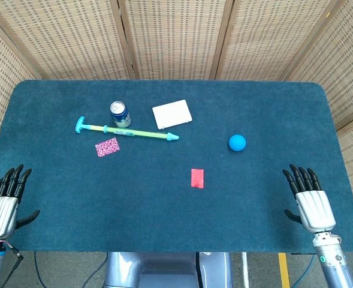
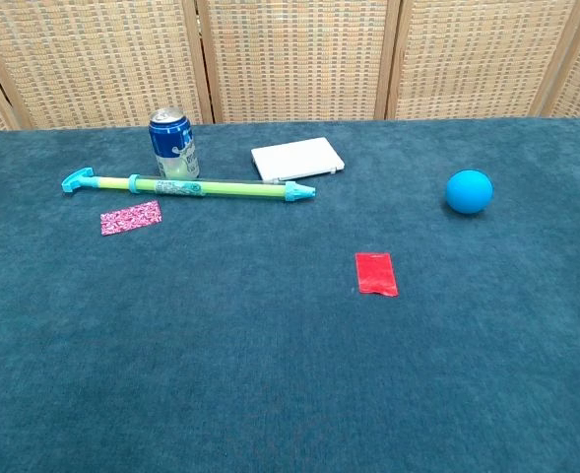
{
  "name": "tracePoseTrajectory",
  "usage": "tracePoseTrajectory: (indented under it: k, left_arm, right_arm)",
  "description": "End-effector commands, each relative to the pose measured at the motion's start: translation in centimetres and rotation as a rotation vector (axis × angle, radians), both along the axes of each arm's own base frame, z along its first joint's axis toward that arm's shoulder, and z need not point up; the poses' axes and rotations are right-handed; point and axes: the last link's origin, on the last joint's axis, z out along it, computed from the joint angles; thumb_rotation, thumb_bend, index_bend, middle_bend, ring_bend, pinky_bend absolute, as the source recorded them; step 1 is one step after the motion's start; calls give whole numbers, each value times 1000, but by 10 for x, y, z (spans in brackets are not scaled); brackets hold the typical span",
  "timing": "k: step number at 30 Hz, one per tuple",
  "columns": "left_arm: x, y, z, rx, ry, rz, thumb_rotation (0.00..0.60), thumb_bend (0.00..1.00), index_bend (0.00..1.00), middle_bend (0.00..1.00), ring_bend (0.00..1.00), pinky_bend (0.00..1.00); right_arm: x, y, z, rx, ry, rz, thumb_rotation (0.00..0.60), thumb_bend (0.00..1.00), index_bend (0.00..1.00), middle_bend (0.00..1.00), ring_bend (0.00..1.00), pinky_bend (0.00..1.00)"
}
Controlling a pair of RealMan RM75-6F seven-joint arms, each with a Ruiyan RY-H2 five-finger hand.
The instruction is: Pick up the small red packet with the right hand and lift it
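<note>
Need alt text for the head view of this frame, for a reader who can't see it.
A small red packet lies untouched near the middle of a dark teal table, with the right hand and left hand held open above the near corners. Farther back sit a blue ball, white box, can, green-and-teal stick and pink packet.

Red packet flat on blue table

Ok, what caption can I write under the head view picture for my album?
Two open robot hands, left and right, wait by a small red packet.
</note>
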Motion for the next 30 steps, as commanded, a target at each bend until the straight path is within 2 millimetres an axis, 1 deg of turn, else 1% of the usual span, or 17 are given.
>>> tracePoseTrajectory:
  k: [1, 30]
  left_arm:
    - [0, 0, 0, 0, 1, 0, 600, 87, 0, 0, 0, 137]
    - [2, -2, 0, -1, 9, -3, 600, 86, 0, 0, 0, 137]
  right_arm:
    - [0, 0, 0, -1, 0, 1, 600, 118, 0, 0, 0, 0]
    - [-1, 0, 1, -2, -9, 1, 600, 119, 0, 0, 0, 0]
